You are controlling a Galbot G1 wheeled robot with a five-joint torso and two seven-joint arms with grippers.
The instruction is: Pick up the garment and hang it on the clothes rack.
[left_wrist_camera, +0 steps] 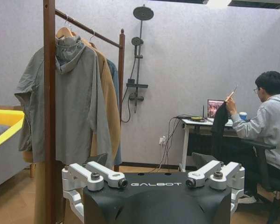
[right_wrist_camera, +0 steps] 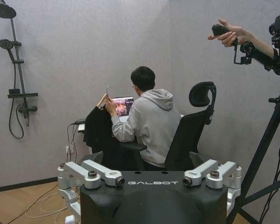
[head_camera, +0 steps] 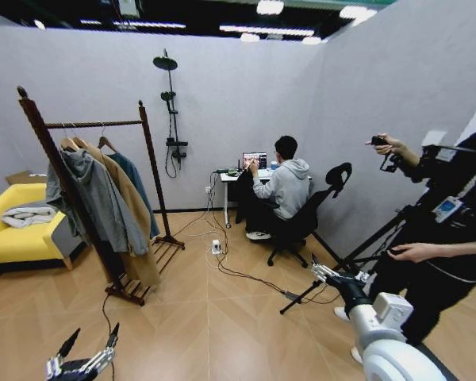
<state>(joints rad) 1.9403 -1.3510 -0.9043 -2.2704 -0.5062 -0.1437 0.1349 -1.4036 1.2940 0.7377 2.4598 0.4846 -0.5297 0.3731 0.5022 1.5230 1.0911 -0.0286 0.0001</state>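
Observation:
The clothes rack (head_camera: 95, 124) stands at the left of the room, its near post (left_wrist_camera: 49, 93) close in the left wrist view. The teal-blue garment (head_camera: 140, 194) hangs on its bar at the far end, mostly hidden behind a tan coat (head_camera: 131, 210); only a blue sliver (left_wrist_camera: 113, 77) shows past the coat. A grey hooded jacket (head_camera: 95, 198) hangs in front. My left gripper (head_camera: 91, 340) is low at the bottom left, open and holding nothing, well short of the rack. My right gripper (head_camera: 321, 272) is low on the right, open and holding nothing.
A yellow sofa (head_camera: 12, 238) sits left of the rack. A seated person (head_camera: 285, 186) at a desk holds a dark garment on a wooden hanger (right_wrist_camera: 98, 128). Cables (head_camera: 238, 274) cross the floor. A standing person with a tripod (head_camera: 341, 266) is at the right.

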